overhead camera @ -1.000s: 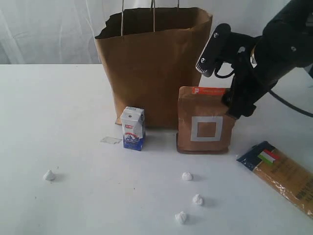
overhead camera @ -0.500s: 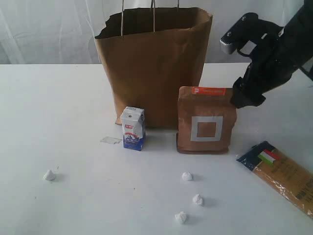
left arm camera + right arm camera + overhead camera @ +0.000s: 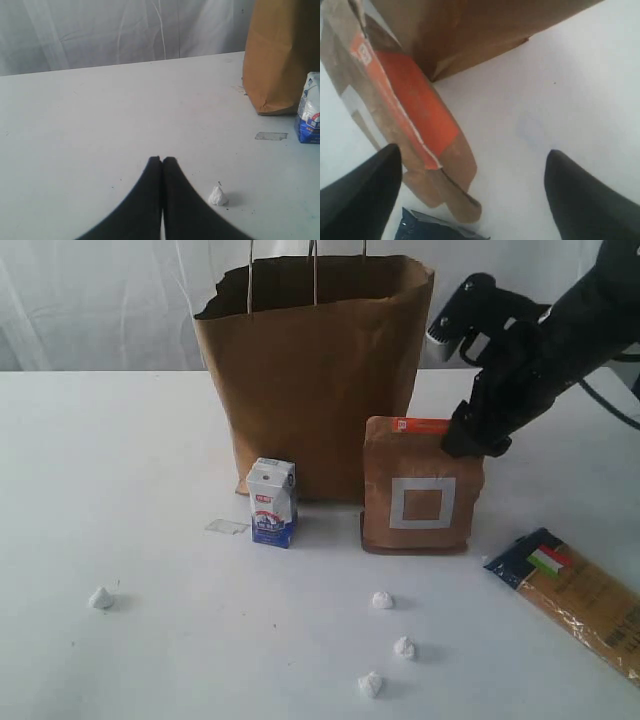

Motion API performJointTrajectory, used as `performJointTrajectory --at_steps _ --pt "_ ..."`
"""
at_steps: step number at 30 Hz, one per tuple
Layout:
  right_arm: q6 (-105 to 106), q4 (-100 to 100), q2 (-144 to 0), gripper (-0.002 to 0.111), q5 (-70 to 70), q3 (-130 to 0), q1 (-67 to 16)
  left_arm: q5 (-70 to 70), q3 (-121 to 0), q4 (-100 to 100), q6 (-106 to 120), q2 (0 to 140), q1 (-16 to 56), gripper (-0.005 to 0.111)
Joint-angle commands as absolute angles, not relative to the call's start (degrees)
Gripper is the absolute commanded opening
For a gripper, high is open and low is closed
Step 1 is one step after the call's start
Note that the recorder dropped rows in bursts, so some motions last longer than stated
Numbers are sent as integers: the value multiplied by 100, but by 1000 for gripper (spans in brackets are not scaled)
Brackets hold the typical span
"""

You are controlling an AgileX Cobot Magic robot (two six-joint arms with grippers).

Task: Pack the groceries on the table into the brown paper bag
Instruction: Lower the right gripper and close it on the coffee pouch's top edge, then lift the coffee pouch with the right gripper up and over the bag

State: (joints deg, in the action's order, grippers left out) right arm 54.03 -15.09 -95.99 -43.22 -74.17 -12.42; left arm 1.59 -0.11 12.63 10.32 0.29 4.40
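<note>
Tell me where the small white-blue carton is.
In the exterior view, the small white-blue carton stands before the tall brown paper bag, left of the brown white-square pouch.

brown paper bag (image 3: 310,390): matt kraft paper, creased. brown white-square pouch (image 3: 421,490): same matt paper, smooth orange strip on top. white-blue carton (image 3: 272,504): smooth printed card. pasta packet (image 3: 590,610): glossy clear plastic film. tabletop (image 3: 120,460): smooth matt white

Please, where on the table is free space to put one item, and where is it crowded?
The widest bare patch of the large white tabletop lies left of the tall brown paper bag and the small white-blue carton. Crowded: the right side, between the brown white-square pouch, the black right gripper at its top, and the long Italian-flag pasta packet.
</note>
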Motion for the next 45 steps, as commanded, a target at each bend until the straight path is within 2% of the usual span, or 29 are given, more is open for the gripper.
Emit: performJointTrajectory --at_steps 1,8,25,30,37,40,45 --pt "5542 -1815 -9779 73 -4368 -7457 -1203 135 0 1297 1051 0 479 0" --pt "6302 -2496 -10048 73 -4692 -7457 -1203 135 0 1297 1051 0 479 0" --pt "5979 -2519 -10922 72 -4950 -7457 -1203 135 0 1297 1051 0 479 0" --pt "5645 -2519 -10970 59 -4995 -7457 -1203 135 0 1297 1051 0 479 0" --pt "5218 -2326 -10864 26 -5503 -7457 -1203 135 0 1297 1051 0 479 0" --pt "5218 -2222 -10680 20 -5504 -7468 -1203 135 0 1297 1051 0 479 0" --pt "4383 -1913 -10101 20 -5367 -7477 -1203 135 0 1297 1051 0 479 0"
